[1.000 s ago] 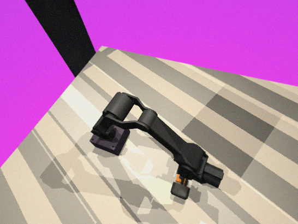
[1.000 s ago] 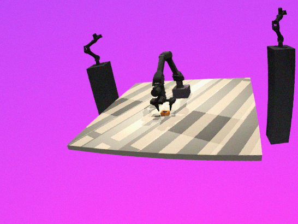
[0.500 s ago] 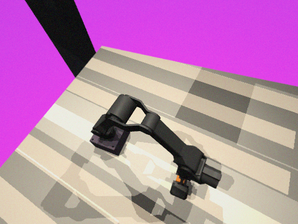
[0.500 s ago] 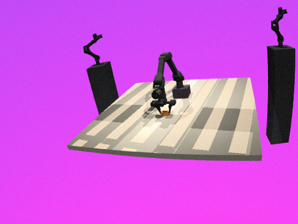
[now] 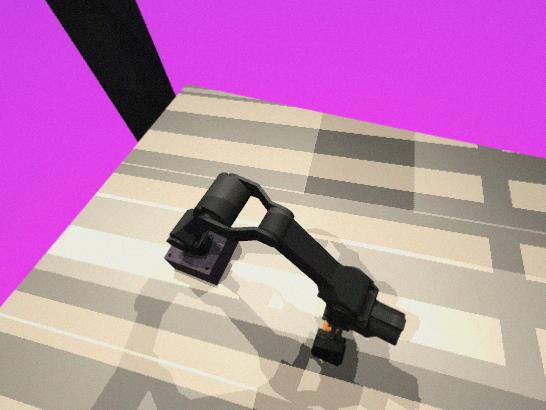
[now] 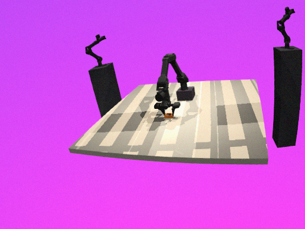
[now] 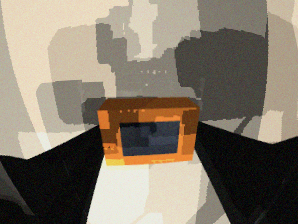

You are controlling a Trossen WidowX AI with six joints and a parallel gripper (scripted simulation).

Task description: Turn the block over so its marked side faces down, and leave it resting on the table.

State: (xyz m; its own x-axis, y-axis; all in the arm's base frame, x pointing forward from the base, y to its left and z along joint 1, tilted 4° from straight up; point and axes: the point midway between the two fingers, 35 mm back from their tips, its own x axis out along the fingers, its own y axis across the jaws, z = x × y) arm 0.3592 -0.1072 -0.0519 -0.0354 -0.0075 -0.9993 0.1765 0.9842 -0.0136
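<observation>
The orange block [image 5: 327, 326] [image 6: 168, 116] [image 7: 109, 159] has a dark rectangular mark [image 7: 150, 139] on one broad side. That marked side faces up toward the wrist camera. My gripper [image 5: 331, 331] [image 6: 168, 114] [image 7: 148, 128] points down and is shut on the block, with one finger at each short end. The block is at or very near the table top [image 6: 184, 139]; its underside is hidden, so I cannot tell whether it touches. In the top view the arm and a finger hide most of the block.
The arm's dark base [image 5: 200, 265] [image 6: 185, 94] stands on the table behind the gripper. Two dark pillars [image 6: 104, 86] [image 6: 287, 98] bearing other arms stand beyond the table's left and right edges. Striped shadows cross the table.
</observation>
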